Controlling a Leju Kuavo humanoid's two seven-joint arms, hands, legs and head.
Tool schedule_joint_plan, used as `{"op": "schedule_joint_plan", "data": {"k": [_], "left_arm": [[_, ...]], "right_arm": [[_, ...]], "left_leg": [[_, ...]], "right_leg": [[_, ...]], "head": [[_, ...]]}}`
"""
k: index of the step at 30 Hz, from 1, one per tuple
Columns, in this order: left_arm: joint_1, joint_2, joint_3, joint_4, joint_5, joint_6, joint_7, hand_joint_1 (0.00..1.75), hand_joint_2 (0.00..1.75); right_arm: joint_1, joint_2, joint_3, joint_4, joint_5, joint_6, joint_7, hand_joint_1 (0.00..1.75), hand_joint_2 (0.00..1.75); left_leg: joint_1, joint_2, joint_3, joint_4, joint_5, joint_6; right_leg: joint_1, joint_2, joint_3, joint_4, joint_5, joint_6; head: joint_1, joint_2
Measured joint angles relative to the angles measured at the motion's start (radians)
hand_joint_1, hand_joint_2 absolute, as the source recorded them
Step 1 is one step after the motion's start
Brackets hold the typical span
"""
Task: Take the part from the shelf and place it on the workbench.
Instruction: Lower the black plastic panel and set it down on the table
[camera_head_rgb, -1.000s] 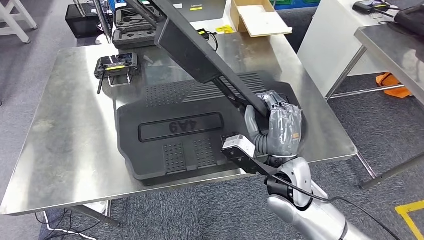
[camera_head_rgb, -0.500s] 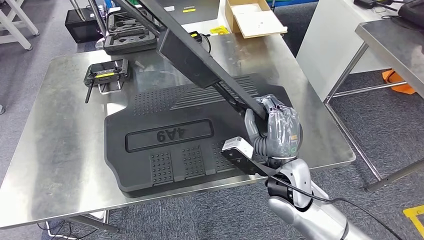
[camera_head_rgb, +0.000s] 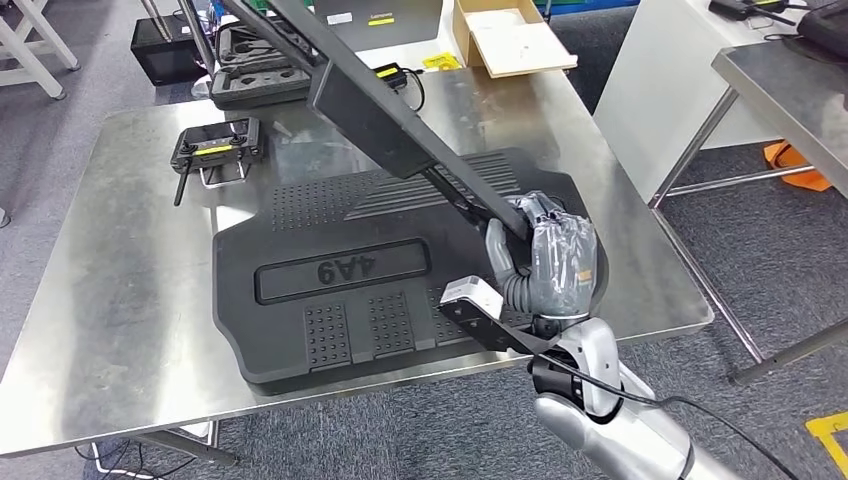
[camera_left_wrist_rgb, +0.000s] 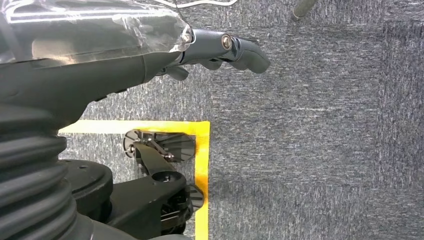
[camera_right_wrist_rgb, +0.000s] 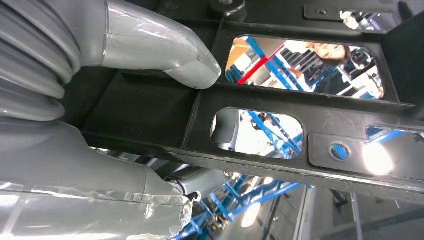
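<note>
A long black part (camera_head_rgb: 400, 130) is gripped at its lower end by the right hand (camera_head_rgb: 555, 262), above the table (camera_head_rgb: 120, 300); the left hand (camera_left_wrist_rgb: 220, 50) is held empty, fingers apart.

Grey carpet floor (camera_head_rgb: 760, 250) surrounds a steel table (camera_head_rgb: 120, 290) at centre. A second steel table (camera_head_rgb: 790, 90) stands at far right, beside a white panel (camera_head_rgb: 660, 90). Yellow floor tape (camera_head_rgb: 828, 430) marks the near right corner.

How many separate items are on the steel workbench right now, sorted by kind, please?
Large black moulded mat marked 4A9, lying flat: 1
Long black frame part, tilted, gripped by the right hand at its lower end: 1
Black handheld controller: 1
Black foam-lined case at the far edge: 1
Total: 4
</note>
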Motion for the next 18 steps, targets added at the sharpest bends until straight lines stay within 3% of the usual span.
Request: {"op": "schedule_joint_plan", "data": {"k": [1, 5, 12, 18], "left_arm": [[0.000, 0.000, 0.000, 0.000, 0.000, 0.001, 0.002, 0.00, 1.75], [0.001, 0.000, 0.000, 0.000, 0.006, 0.003, 0.007, 0.00, 0.00], [0.000, 0.000, 0.000, -0.001, 0.000, 0.015, 0.024, 0.00, 0.00], [-0.001, 0.000, 0.000, -0.006, -0.002, 0.019, 0.035, 0.00, 0.00]], "right_arm": [[-0.001, 0.000, 0.001, 0.002, 0.019, 0.000, 0.009, 1.75, 1.75], [-0.010, 0.000, 0.005, 0.012, 0.114, 0.004, 0.056, 1.75, 1.75], [-0.049, -0.004, 0.012, 0.043, 0.301, 0.072, 0.166, 1.75, 1.75], [-0.100, -0.007, 0.017, 0.092, 0.363, 0.124, 0.214, 1.75, 1.75]], "left_leg": [[0.000, 0.000, 0.000, 0.000, 0.000, 0.000], [0.000, 0.000, 0.002, 0.000, 0.000, 0.000], [0.000, 0.000, 0.003, 0.000, 0.000, 0.000], [0.000, 0.000, 0.004, 0.000, 0.000, 0.000]], "right_leg": [[0.000, 0.000, 0.001, -0.001, 0.000, 0.000], [0.000, 0.000, 0.004, -0.004, 0.001, 0.001], [-0.001, 0.000, 0.007, -0.007, 0.002, 0.003], [-0.002, 0.000, 0.009, -0.008, 0.003, 0.004]], "head": [[0.000, 0.000], [0.000, 0.000], [0.000, 0.000], [0.000, 0.000]]}}
